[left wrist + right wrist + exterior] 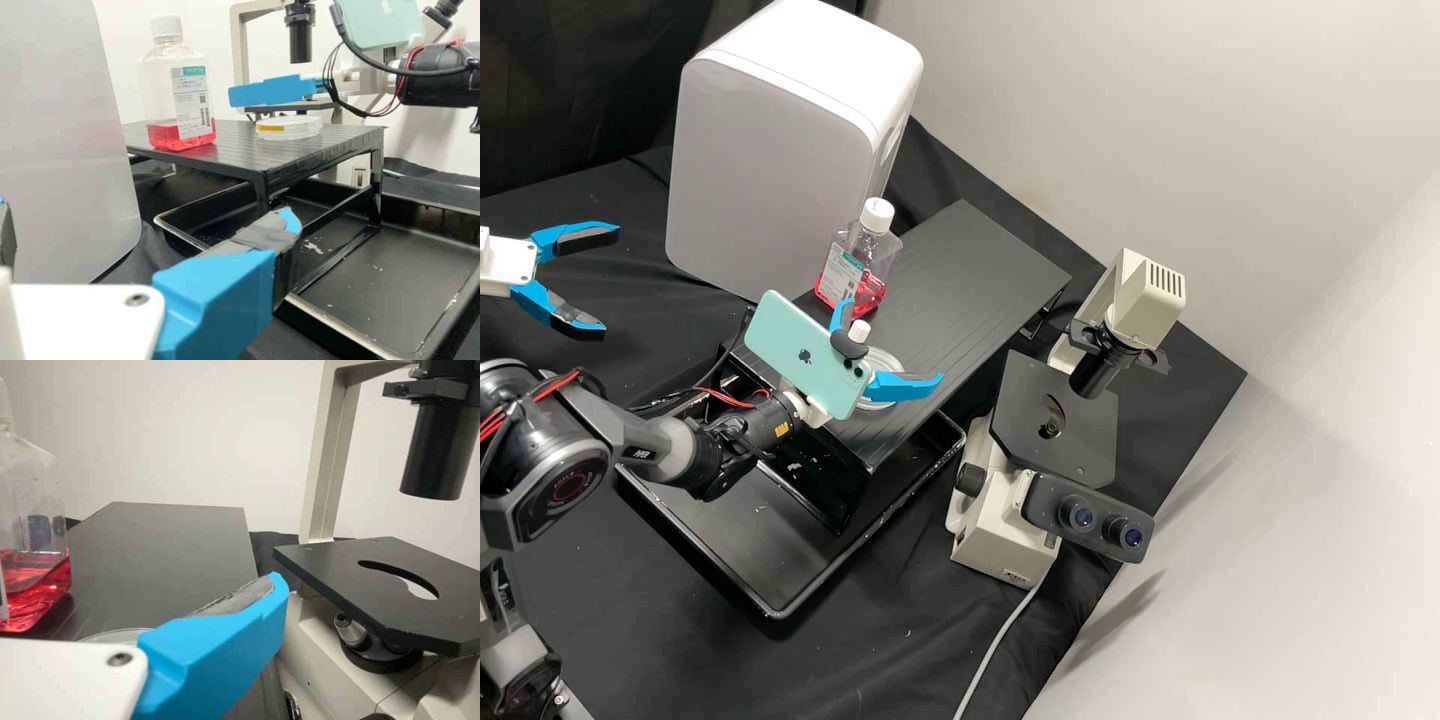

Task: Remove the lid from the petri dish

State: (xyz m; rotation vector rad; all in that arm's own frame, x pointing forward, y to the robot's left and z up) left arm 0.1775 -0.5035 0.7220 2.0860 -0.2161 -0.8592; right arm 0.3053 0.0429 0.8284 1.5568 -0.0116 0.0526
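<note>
A clear petri dish (pixel 885 358) with its lid on rests near the front corner of the black ridged platform (pixel 980 280). My right gripper (pixel 888 346) is open above it, its blue fingers higher than the dish and not touching it. In the left wrist view the dish (pixel 289 127) shows a yellow mark, with a blue finger (pixel 270 90) just behind and above it. The right wrist view catches the dish's rim (pixel 112 636) beside its own finger (pixel 217 652). My left gripper (pixel 570 275) hangs open and empty far to the left, well away from the platform.
A bottle of red liquid (pixel 858 265) stands on the platform just behind the dish. A big white box (pixel 780 140) rises at the back left. The platform sits in a black tray (pixel 780 560). A microscope (pixel 1060 440) stands close on the right.
</note>
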